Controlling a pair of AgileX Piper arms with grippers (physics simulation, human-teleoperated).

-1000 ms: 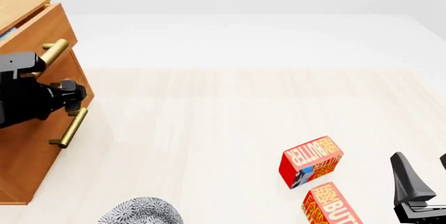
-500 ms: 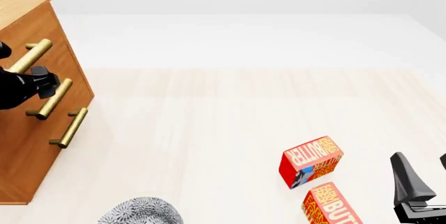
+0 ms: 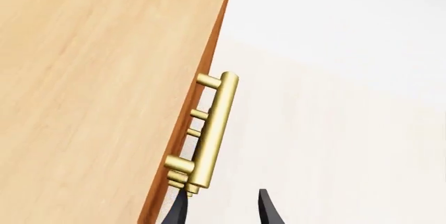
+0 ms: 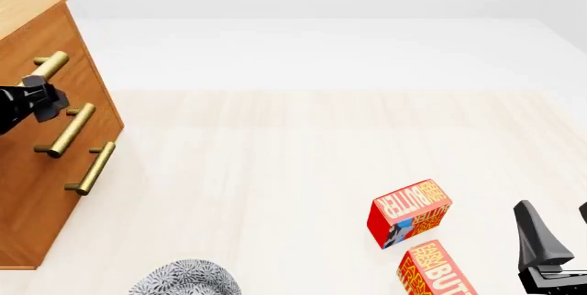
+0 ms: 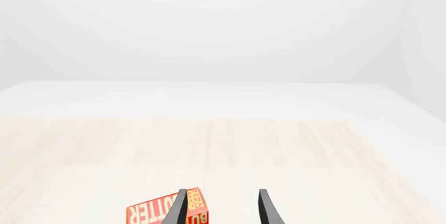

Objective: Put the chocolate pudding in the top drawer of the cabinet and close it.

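Note:
The orange-brown cabinet [image 4: 37,192] stands at the far left, and its wood fills half of the left wrist view [image 3: 91,78]. Its top drawer [image 4: 64,37] sits flush with the fronts below, brass handle [image 4: 46,68] sticking out. The chocolate pudding is out of view. My left gripper [image 4: 51,99] hovers in front of the cabinet between the top and middle handles; its fingers stand open [image 3: 223,211] with nothing between them, beside the end of the brass handles [image 3: 212,130]. My right gripper [image 4: 557,230] rests open at the near right corner [image 5: 221,208].
Two red-orange butter boxes lie near the right gripper, one tilted [image 4: 410,212] and one at the front edge [image 4: 438,271]; the first also shows in the right wrist view [image 5: 156,211]. A grey-and-white patterned round object [image 4: 188,278] sits at the near left.
The top drawer, part open a second ago, is now pushed flush. My left gripper has drawn back to the left and risen from the middle handle toward the top one. The right arm is unmoved.

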